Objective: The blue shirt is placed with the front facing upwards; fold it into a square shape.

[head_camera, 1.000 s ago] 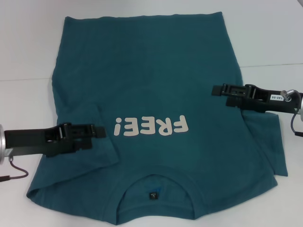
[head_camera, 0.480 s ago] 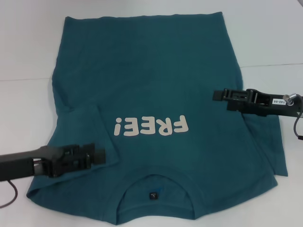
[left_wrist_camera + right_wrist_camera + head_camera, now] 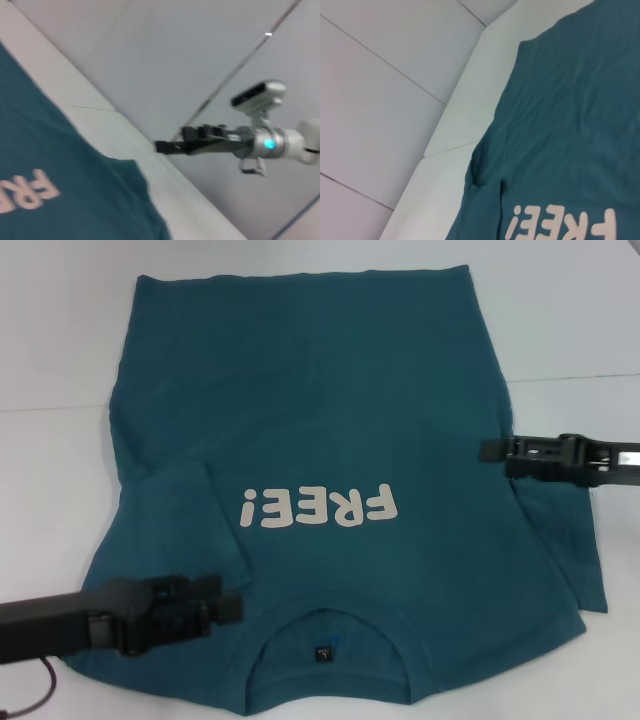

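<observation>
Currently | blue shirt (image 3: 330, 440) flat on desk (image 3: 60, 340), print up, left sleeve folded in | left gripper (image 3: 232, 608) just beside collar, right gripper (image 3: 488, 449) over right edge; both open, holding nothing | advice: pinch sleeve seam cleanly, fold inward evenly.

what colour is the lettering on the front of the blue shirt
Cream, on the teal blue shirt. The FREE! lettering shows best in the head view.
</observation>
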Robot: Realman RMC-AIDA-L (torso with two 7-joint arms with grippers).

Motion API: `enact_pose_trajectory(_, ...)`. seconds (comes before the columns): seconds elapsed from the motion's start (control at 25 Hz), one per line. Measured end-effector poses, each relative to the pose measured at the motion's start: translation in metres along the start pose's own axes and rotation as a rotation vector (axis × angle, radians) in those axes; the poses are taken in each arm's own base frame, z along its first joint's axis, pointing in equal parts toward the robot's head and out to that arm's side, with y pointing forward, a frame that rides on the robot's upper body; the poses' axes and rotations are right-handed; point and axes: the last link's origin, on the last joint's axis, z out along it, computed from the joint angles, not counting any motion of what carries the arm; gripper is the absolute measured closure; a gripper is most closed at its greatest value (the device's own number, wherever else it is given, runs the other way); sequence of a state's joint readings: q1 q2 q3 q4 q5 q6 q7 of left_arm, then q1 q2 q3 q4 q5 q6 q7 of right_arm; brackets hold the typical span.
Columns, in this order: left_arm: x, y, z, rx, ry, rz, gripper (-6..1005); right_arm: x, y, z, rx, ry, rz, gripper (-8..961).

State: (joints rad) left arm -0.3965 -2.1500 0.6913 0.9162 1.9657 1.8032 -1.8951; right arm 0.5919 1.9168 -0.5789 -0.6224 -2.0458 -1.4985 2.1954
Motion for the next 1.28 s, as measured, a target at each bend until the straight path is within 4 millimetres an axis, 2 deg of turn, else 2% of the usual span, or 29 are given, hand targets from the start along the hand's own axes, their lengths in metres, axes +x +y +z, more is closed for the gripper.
enact_pose_trajectory(0.28, -0.002, 0.009, 0.006, -0.078, 0.052, -0.016, 339, -0.015, -0.007, -0.024, 0.057, 0.006, -0.023, 39)
enact_pose_trajectory(0.48, 0.005, 0.01, 0.006, -0.098, 0.08, -0.031, 339, -0.034, -0.019, -0.052, 0.234, 0.059, 0.042, 38)
enact_pose_trajectory(0.8, 0.012, 0.012, 0.01, -0.115, 0.091, -0.039, 340, -0.037, -0.029, -0.083, 0.424, 0.134, 0.107, 38)
enact_pose_trajectory(0.96, 0.014, 0.011, 0.011, -0.113, 0.096, -0.037, 340, -0.029, -0.034, -0.084, 0.442, 0.158, 0.12, 38)
enact_pose_trajectory(1.28, 0.016, 0.011, 0.014, -0.116, 0.097, -0.034, 341, -0.014, -0.045, -0.056, 0.486, 0.153, 0.121, 38)
